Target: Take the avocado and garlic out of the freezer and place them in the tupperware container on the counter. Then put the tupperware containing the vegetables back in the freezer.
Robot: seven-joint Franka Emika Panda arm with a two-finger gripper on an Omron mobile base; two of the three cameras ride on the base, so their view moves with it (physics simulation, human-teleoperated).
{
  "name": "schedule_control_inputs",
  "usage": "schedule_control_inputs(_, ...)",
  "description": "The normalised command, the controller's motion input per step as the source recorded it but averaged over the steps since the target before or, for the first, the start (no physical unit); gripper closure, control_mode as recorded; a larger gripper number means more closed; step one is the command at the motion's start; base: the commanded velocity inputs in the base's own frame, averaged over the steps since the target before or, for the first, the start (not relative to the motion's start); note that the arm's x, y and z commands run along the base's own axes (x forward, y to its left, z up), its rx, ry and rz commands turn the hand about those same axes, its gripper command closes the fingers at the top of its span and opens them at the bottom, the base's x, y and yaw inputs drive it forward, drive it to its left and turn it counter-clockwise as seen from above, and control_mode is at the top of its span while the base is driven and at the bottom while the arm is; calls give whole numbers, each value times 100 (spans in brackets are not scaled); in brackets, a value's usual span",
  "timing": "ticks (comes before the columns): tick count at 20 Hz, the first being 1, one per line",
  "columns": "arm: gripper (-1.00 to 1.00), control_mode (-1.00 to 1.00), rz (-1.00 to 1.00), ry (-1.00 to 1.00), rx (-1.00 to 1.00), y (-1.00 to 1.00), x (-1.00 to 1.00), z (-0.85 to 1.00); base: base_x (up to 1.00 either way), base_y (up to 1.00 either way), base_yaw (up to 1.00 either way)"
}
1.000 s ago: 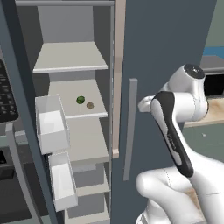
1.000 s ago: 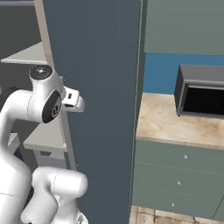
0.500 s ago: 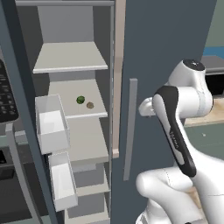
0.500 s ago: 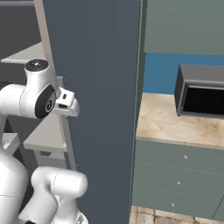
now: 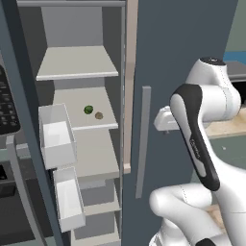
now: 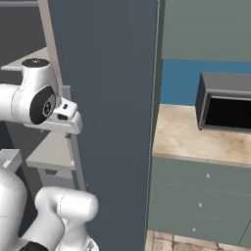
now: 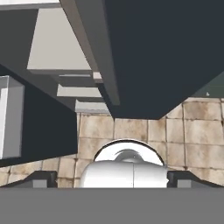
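Drew my arm back toward my base since a second ago; my tool (image 7: 112, 177) gapes wide and empty, tall dark blue-grey freezer (image 7: 148, 57) door just ahead, small dark green avocado (image 5: 88, 110) beyond.

Freezer (image 5: 187, 53) shell: dark blue-grey, matt, smooth, painted-metal look. Shelves (image 5: 77, 62) inside: pale, flat, matt. Door bins (image 5: 56, 137): white, faintly translucent plastic look, smooth. Handle (image 5: 142, 139): long, grey, dull satin. Avocado (image 5: 88, 110): dark green, little shine. Garlic (image 5: 99, 115): tan-grey, matt. Counter (image 6: 196, 137): beige marbled stone, smooth, low sheen. Cabinet fronts (image 6: 196, 201): grey-green, matt, small round knobs. Microwave (image 6: 226, 103): grey casing, black interior. Floor (image 7: 192, 131): tan tile, mottled, dark joints.
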Motion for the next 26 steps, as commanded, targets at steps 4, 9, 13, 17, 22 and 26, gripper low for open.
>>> schedule_control_inputs(4, -100, -100, 0, 7, -1, 0, -34, 0, 0, 0, 0)
schedule_control_inputs(9, -100, -100, 0, 2, -1, 0, -10, 0, 0, 0, 0)
schedule_control_inputs(13, -100, 100, 0, 0, 0, 0, 0, 0, -3, 0, 0)
schedule_control_inputs(17, -100, 100, 0, 0, 0, 0, 0, 0, 0, 25, 0)
schedule_control_inputs(22, -100, 100, 0, 0, 0, 0, 0, 0, 1, 45, 0)
schedule_control_inputs(26, -100, 100, 0, 0, 0, 0, 0, 0, 11, 47, 0)
